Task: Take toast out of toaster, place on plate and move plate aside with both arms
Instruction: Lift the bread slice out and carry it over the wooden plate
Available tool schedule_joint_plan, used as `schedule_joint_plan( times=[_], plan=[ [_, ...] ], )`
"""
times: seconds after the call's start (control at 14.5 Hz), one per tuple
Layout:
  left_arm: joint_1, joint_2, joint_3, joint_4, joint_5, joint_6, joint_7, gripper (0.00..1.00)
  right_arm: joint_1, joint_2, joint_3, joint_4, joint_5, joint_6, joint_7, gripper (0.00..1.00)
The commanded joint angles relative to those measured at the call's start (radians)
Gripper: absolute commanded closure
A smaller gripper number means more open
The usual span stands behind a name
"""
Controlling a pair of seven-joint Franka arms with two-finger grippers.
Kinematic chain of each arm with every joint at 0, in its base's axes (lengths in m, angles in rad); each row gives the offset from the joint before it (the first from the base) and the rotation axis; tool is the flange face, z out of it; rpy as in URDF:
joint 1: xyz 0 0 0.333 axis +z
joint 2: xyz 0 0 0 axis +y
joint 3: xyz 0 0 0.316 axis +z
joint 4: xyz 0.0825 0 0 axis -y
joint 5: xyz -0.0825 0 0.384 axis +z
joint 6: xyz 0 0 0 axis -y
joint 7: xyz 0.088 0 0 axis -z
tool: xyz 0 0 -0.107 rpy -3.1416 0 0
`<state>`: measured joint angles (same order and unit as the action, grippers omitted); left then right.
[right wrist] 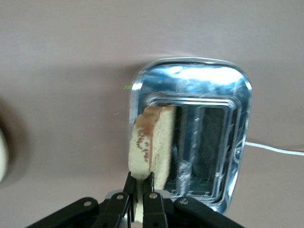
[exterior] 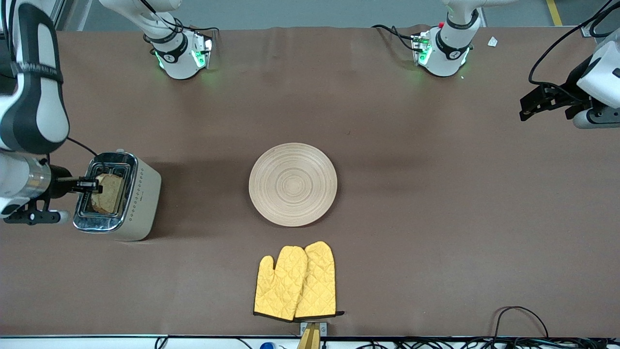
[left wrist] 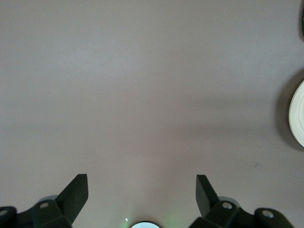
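I have the right gripper clamped on the toast, lifted out above the toaster at the surface's right-arm end; next, carry the toast across to the plate. Left gripper waits open.

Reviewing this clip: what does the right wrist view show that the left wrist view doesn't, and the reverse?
Only the right wrist view: the right gripper shut on the toast, which hangs above the toaster; both slots are empty, and a white cord runs off the toaster.
Only the left wrist view: the left gripper, fingers open over bare table, holding nothing, with the plate just showing at the frame's edge.
Both: the brown table.
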<state>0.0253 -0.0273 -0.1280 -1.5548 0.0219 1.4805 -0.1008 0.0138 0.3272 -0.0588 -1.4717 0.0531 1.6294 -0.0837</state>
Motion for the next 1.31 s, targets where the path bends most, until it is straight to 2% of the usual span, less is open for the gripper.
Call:
schedule_joint_plan(
  times=[0.0,0.21,0.34,0.55,0.76,1.03,1.1,1.24],
  plan=[
    [0.002,0.004,-0.002,0.018,-0.002,-0.017,0.009,0.00,0.048,-0.031,0.025,0.088,0.017,-0.123,0.109,0.91],
    [0.004,0.003,-0.002,0.018,-0.002,-0.017,0.009,0.00,-0.001,-0.023,0.207,0.087,0.060,-0.109,0.310,0.91],
    [0.002,0.003,-0.002,0.018,-0.002,-0.017,0.009,0.00,0.005,0.005,0.266,0.062,0.126,-0.051,0.373,0.95],
    [0.004,0.004,-0.002,0.018,-0.002,-0.017,0.009,0.00,0.012,0.131,0.347,0.030,0.284,0.062,0.375,0.95],
    [0.004,0.004,-0.002,0.018,-0.002,-0.017,0.009,0.00,0.026,0.245,0.434,-0.019,0.392,0.281,0.375,0.95],
    [0.002,0.001,-0.002,0.018,-0.002,-0.017,0.009,0.00,0.040,0.302,0.552,-0.181,0.542,0.652,0.375,0.95],
    [0.001,0.003,-0.002,0.018,-0.002,-0.017,0.007,0.00,0.047,0.325,0.589,-0.209,0.547,0.741,0.374,0.95],
    [-0.005,0.003,-0.005,0.018,-0.002,-0.017,0.001,0.00,0.069,0.340,0.603,-0.225,0.542,0.797,0.360,0.91]
  ],
)
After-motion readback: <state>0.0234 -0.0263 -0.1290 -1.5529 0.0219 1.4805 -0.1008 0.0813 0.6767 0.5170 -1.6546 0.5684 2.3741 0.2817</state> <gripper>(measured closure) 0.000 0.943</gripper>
